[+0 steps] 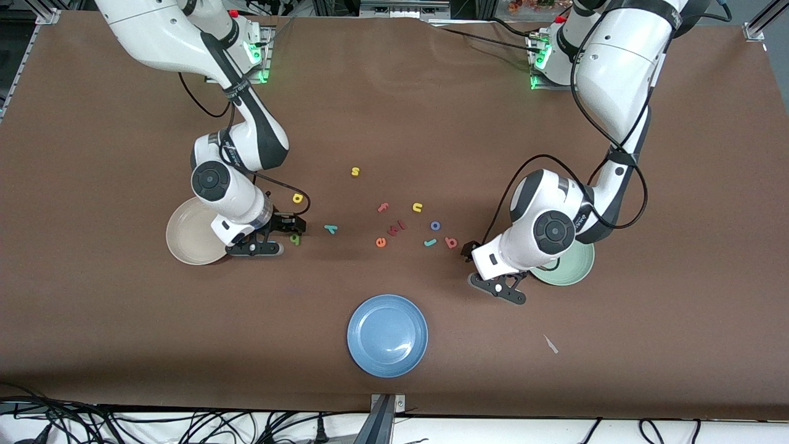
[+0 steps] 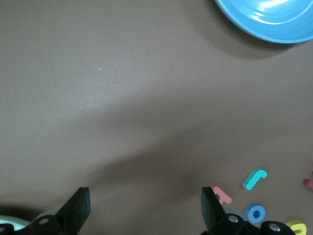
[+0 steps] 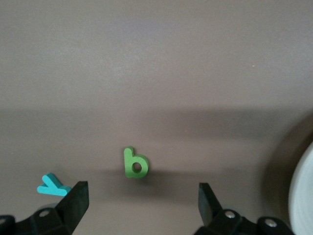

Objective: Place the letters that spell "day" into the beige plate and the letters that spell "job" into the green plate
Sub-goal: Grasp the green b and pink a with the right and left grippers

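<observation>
We see the worktop [image 1: 92, 308], then beige plate [image 1: 188, 237] at the right arm's end and green plate [image 1: 573, 268] at the left arm's end, both empty. Right gripper [image 3: 142, 203], fingers wide, hovers by the green b [image 3: 135, 163], just ahead between its fingers. Left gripper [image 2: 144, 208], fingers wide, hovers near the pink b [image 2: 221, 194].
</observation>
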Controlling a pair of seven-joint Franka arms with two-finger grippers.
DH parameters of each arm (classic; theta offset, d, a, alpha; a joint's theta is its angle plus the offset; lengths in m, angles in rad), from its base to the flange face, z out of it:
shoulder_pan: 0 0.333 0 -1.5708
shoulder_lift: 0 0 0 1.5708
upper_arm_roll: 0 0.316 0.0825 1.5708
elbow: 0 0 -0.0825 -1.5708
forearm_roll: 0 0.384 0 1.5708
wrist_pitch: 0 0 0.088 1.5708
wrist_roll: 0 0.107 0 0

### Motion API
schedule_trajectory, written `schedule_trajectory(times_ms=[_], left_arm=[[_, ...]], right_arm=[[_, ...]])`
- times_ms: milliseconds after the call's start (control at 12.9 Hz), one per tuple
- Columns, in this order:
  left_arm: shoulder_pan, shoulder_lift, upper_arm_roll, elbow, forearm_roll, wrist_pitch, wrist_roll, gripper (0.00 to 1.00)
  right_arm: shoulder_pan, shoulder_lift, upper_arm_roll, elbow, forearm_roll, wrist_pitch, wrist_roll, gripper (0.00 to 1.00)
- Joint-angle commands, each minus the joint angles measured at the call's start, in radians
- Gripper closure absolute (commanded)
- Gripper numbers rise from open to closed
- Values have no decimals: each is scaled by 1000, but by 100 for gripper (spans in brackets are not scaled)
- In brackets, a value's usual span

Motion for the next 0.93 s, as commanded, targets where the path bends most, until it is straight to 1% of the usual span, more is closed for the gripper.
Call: schedule_trajectory(times_ms=[0, 233, 388, 543, 621, 699, 854], left_arm=[[-30, -18, 2, 21, -22, -36, -158, 0], [-36, -7, 3, 21, -19, -36, -298, 0], [-70, -6, 6, 12, -8, -38, -437, 0], [-79, -6, 5, 3, -8, -39, -552, 0], [-91, -6, 5, -5, -8, -47, -576, 0], [-94, -6, 5, -23, -8, -56, -599, 0], [-111, 22, 6, -36, -8, -59, -691, 0]], right_arm=[[0, 35, 2, 43, 9, 0, 43, 1], [26, 62, -2, 74, -5, -5, 144, 2], [30, 70, -2, 75, -47, -5, 152, 2], [28, 85, -2, 83, -55, -5, 152, 2], [28, 91, -2, 88, -55, -5, 152, 6], [28, 102, -2, 91, -57, -5, 151, 7], [28, 113, -2, 103, -69, -8, 149, 12]])
